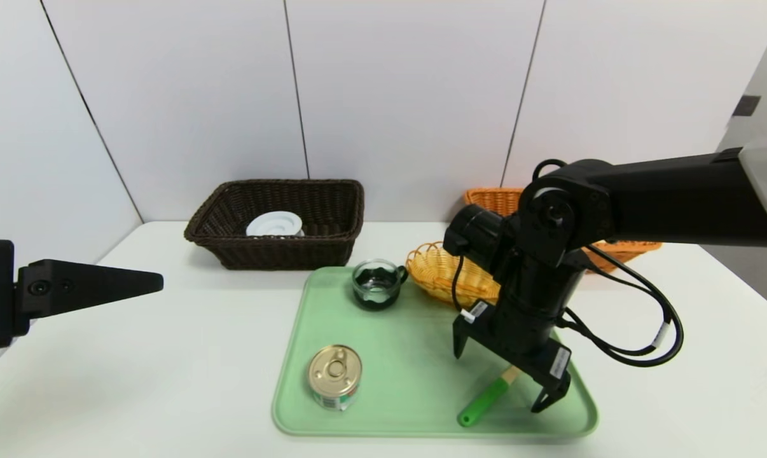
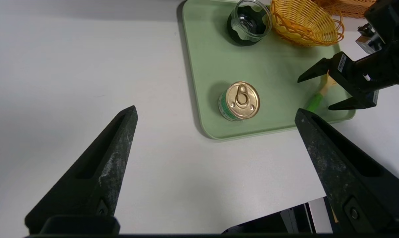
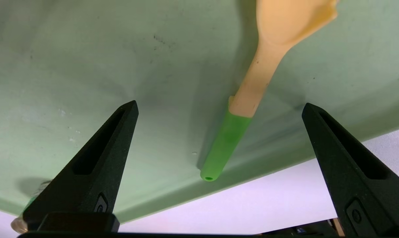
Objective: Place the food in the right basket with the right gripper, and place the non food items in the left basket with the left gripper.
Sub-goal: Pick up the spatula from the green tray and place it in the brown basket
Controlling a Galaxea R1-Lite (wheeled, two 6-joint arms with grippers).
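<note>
Green-handled spoon (image 3: 239, 109) between wide right hand (image 1: 501, 375) fingers | head view hides bowl | left hand (image 2: 216, 115) wide, aside

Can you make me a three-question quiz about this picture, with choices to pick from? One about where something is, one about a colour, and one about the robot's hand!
1. Where is the can?
A. on the tray
B. in the dark basket
C. on the bare table

2. What colour is the spoon handle?
A. red
B. green
C. blue

3. How is the right gripper above the spoon?
A. open
B. shut on the spoon
C. holding the can

Answers: 1 A, the can stands on the tray. 2 B, the handle end is green. 3 A, its fingers are spread on either side of the spoon.
</note>
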